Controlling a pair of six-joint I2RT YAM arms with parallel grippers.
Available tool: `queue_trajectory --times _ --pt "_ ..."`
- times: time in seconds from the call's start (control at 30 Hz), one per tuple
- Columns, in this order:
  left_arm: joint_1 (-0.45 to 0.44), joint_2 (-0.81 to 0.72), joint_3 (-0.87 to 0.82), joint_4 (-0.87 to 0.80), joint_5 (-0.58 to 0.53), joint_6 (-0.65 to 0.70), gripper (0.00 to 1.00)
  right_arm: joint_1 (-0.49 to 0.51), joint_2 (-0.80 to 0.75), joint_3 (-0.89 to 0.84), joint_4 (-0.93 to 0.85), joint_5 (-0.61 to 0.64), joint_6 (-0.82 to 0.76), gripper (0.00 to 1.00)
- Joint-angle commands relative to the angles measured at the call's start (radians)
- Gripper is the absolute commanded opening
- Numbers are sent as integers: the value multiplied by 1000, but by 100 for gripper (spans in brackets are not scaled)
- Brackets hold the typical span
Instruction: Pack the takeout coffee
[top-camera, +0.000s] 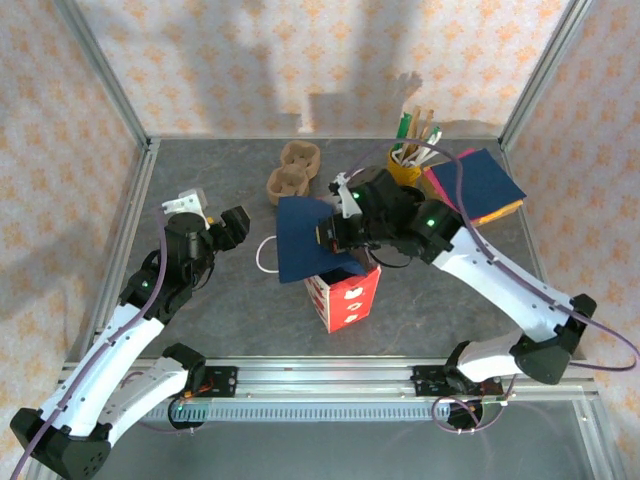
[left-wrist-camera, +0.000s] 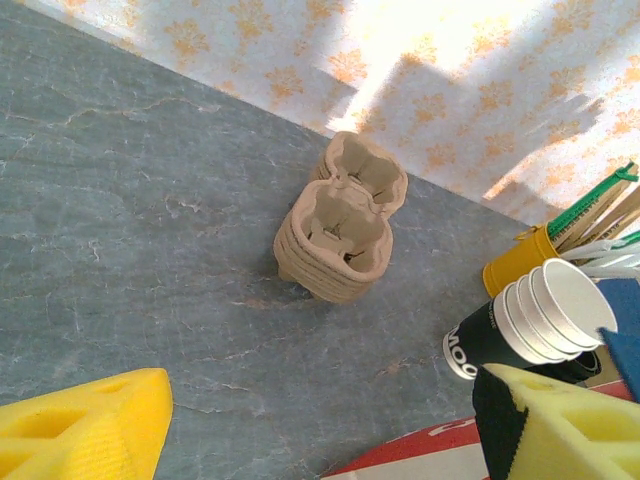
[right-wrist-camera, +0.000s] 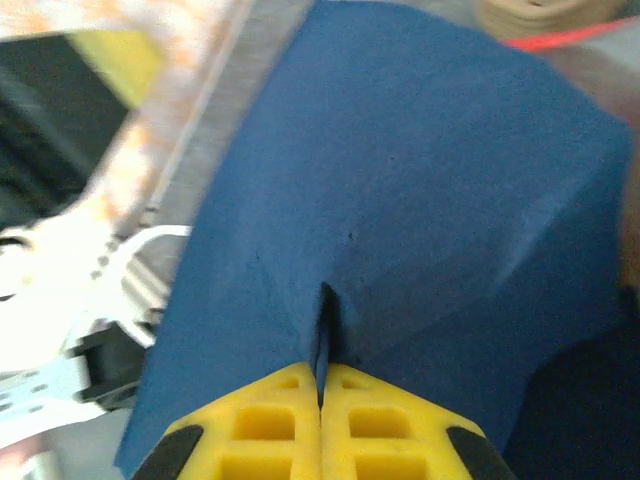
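Left wrist view: takeout coffee cup (left-wrist-camera: 535, 315) at right of frame, on the desk (left-wrist-camera: 150, 200), ahead and to the right of the left tool (left-wrist-camera: 320, 400). White paper, dark band with white lettering round the lower part. Several rims show at the mouth, so it may be a few cups nested; cannot tell for certain. Long axis runs in frame from dark base at lower left to mouth at upper right. The yellow cup (left-wrist-camera: 520, 268) just behind it leans the same way, so I judge both stand upright and the slant is the lens. Left tool: yellow pads spread wide, nothing between them. Right tool (right-wrist-camera: 320, 378): pads pressed together, pinching the middle of a navy sheet (right-wrist-camera: 400, 200) that is thin, soft and creased at the pinch. Top view has that sheet held over the red-and-white box (top-camera: 345, 295). Judgement: the right arm reaches nearer the cup's corner but is occupied. The left tool is the free one and would need to swing right and forward, with its jaws set either side of the cup wall. Paper wall is smooth and tapered, likely light and easy to crush or tip. Outward: stirrers (left-wrist-camera: 600, 205), wooden and green-wrapped, standing in the yellow cup. Stack of brown moulded-pulp carriers (left-wrist-camera: 340, 230), rough and fibrous, well apart to the cup's left. Desk is grey, stone-veined, matte.
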Motion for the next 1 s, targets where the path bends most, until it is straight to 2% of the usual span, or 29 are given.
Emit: queue_trajectory --times 0.0,0.5,0.97 --pt "7 -6 -5 21 9 -7 81 13 44 53 -129 231 -35 0" --pt "7 -7 -21 23 4 -4 81 82 150 66 -246 347 -50 0" --pt "8 -17 -43 21 -1 -1 82 97 174 53 -248 334 -39 2"
